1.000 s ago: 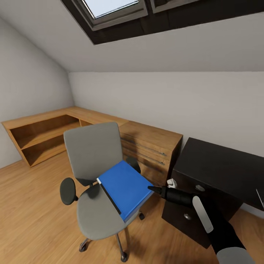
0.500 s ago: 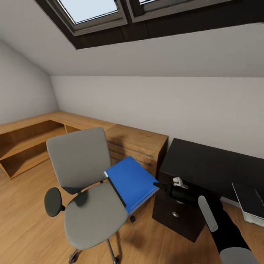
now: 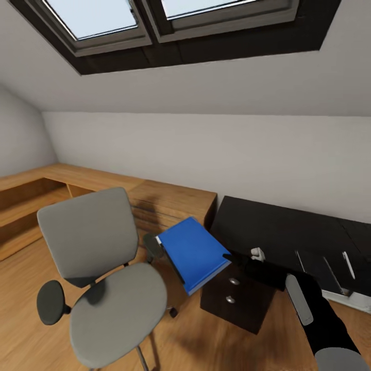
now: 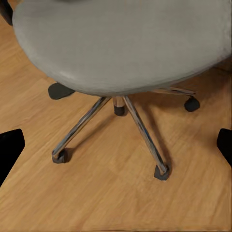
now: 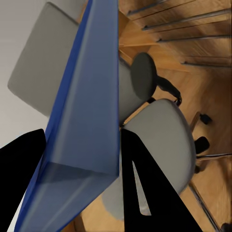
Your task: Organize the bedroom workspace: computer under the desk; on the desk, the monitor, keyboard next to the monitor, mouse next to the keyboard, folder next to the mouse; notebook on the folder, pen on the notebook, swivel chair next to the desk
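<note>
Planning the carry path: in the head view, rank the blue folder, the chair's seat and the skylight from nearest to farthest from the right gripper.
1. Folder: held in the right gripper.
2. Chair seat: lower, to its left.
3. Skylight: high in the sloped ceiling.

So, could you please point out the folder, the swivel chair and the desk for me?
folder [image 3: 193, 252], head view, middle of its blue cover.
swivel chair [image 3: 85, 236], head view, centre of the grey backrest.
desk [image 3: 278, 232], head view, a bare part of the black top.
</note>
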`<state>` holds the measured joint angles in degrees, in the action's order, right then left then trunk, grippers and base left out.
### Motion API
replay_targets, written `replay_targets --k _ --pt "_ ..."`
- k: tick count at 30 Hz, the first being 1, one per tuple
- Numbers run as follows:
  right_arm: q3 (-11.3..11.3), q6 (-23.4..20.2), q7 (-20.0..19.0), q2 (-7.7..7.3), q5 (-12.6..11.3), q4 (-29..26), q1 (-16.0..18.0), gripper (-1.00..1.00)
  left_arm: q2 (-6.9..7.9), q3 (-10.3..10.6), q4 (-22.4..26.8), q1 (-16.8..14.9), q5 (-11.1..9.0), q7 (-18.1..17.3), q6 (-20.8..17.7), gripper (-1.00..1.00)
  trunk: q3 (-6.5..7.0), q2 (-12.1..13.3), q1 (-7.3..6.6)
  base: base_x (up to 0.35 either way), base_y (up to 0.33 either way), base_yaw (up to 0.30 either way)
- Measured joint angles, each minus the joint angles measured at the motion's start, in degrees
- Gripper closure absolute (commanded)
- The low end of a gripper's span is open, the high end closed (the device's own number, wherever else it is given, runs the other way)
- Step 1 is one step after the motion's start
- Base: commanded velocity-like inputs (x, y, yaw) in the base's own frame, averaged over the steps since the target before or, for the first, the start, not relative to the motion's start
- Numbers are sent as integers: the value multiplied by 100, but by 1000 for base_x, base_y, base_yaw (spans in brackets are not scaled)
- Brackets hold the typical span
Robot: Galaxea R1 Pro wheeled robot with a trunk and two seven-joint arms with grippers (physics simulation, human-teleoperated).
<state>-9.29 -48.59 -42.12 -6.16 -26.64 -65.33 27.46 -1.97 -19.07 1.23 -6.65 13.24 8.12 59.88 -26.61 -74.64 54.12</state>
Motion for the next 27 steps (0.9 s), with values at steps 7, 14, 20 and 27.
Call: replay_targets --k 7,14,20,27 --pt "-4 194 4 0 11 8 0 100 12 6 0 48 81 2 0 -100 129 202 -111 0 0 -244" --pt "-5 277 6 0 18 10 0 100 45 9 0 52 88 -1 0 -100 163 202 -111 0 0 -254" --pt "-5 389 39 0 24 22 0 100 56 11 0 52 89 11 0 -100 190 202 -111 0 0 -257" --pt "-7 599 89 0 40 33 0 100 58 11 0 52 89 9 0 -100 219 202 -111 0 0 -259"
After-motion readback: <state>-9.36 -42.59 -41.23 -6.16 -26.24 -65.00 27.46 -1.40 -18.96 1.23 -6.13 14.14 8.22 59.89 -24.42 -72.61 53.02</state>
